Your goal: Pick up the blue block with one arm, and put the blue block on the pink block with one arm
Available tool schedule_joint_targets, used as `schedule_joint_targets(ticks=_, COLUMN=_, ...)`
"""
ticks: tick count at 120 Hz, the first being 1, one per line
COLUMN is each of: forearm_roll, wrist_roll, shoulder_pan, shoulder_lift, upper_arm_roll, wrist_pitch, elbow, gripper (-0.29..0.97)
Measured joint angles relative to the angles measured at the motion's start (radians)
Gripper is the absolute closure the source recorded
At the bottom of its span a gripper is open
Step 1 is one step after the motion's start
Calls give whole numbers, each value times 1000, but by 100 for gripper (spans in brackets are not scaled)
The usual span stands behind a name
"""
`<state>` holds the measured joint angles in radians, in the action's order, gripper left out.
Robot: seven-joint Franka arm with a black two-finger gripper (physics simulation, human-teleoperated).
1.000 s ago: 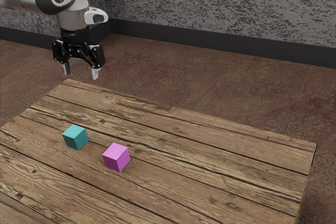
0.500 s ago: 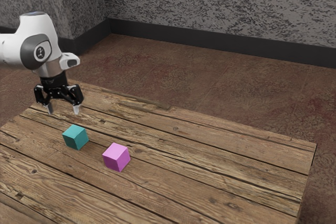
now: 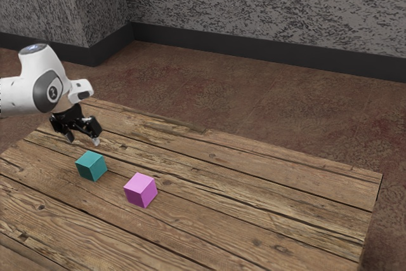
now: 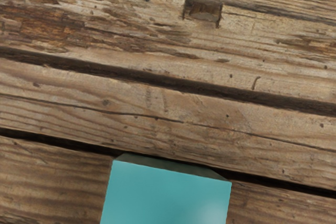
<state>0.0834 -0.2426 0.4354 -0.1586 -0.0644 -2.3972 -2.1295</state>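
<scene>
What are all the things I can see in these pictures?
blue block: one, teal-blue, on the table, toward the exterior view's left.
pink block: one, pink, on the table, to the exterior view's right of the blue block, not touching it.
table: one, brown wooden planks, under both blocks.
floor: one, reddish brown, around the table.
wall: grey, speckled, at the back.
arm: one, white, coming from the exterior view's left.
gripper: one, black, open, empty, near the blue block.

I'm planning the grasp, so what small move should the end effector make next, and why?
Probably lower the open end effector onto the small teal-blue cube: it hovers empty just above it, and the wrist view shows the cube right under the hand.
</scene>
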Motion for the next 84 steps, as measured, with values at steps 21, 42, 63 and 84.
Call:
schedule_joint_targets(ticks=21, forearm_roll=19, wrist_roll=-81, shoulder_pan=3, shoulder_lift=-47, upper_arm_roll=0, wrist_pitch=-53, elbow=1, gripper=0)
schedule_joint_targets(ticks=42, forearm_roll=31, wrist_roll=-142, shoulder_pan=15, shoulder_lift=-74, upper_arm_roll=0, wrist_pitch=-81, elbow=4, gripper=0)
schedule_joint_targets(ticks=63, forearm_roll=40, wrist_roll=-188, shoulder_pan=17, shoulder_lift=-100, upper_arm_roll=0, wrist_pitch=-105, elbow=3, gripper=0)
schedule_joint_targets(ticks=84, forearm_roll=60, wrist_roll=-236, shoulder_pan=16, shoulder_lift=-101, upper_arm_roll=0, wrist_pitch=-121, elbow=-21, gripper=0)
